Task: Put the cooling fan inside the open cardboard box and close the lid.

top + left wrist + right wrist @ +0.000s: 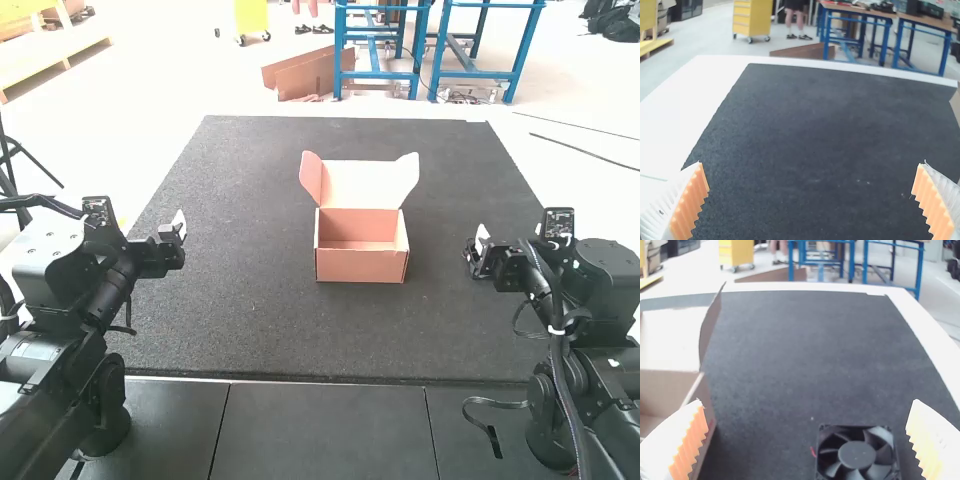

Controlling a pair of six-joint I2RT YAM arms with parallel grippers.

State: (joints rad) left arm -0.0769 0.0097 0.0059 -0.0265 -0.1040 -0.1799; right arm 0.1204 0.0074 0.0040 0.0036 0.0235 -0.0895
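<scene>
The black cooling fan lies flat on the dark mat, between my right gripper's fingers and close in front of them. My right gripper is open, its white ribbed fingers with orange pads wide apart; in the high view the right gripper hovers well above the mat to the right of the box. The open cardboard box stands mid-mat with its lid upright at the back. My left gripper hovers over the mat's left side, and the left gripper is open over bare mat.
The dark mat covers the white table. A sliver of the box shows at the edge of the left wrist view. In the right wrist view the box wall stands close beside one finger.
</scene>
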